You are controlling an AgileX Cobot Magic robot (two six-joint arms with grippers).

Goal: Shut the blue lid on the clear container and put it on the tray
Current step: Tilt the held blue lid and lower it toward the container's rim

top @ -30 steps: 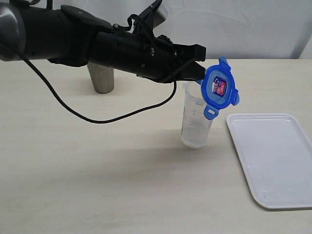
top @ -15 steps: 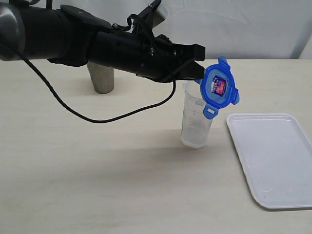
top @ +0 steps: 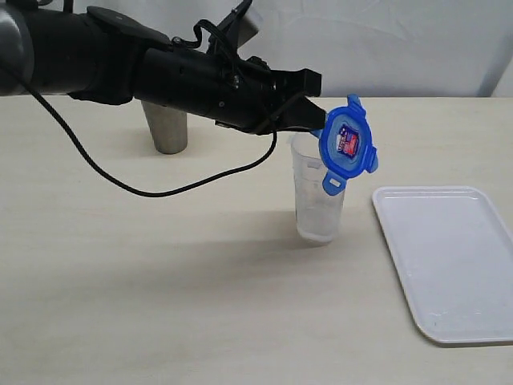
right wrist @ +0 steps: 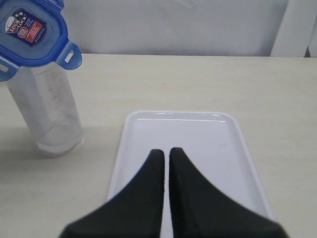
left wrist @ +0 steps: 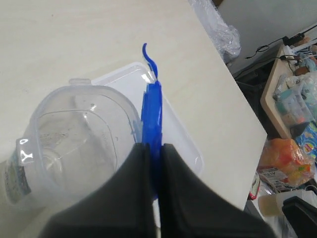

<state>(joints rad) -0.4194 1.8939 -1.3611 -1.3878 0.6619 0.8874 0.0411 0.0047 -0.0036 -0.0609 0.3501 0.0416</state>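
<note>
The blue lid [top: 347,147] hangs on edge, its labelled face turned toward the tray, just above and to the right of the clear container's [top: 318,192] open rim. My left gripper [top: 317,120] is shut on the lid's edge; in the left wrist view the lid [left wrist: 151,111] runs edge-on out of the jaws [left wrist: 154,148] beside the container's mouth [left wrist: 74,144]. The container stands upright on the table. The white tray [top: 447,261] lies to its right with nothing on it. My right gripper [right wrist: 166,151] is shut and holds nothing, hovering over the tray [right wrist: 183,148]; it is outside the exterior view.
A grey steel cup [top: 166,127] stands at the back left, partly behind my left arm. A black cable [top: 160,191] droops from that arm toward the table. The table's far edge meets a white backdrop. Clutter lies beyond the table edge [left wrist: 292,114] in the left wrist view.
My left arm has drawn the lid a little to the left and up. The container's top has moved left with the lid; the tray has stayed put.
</note>
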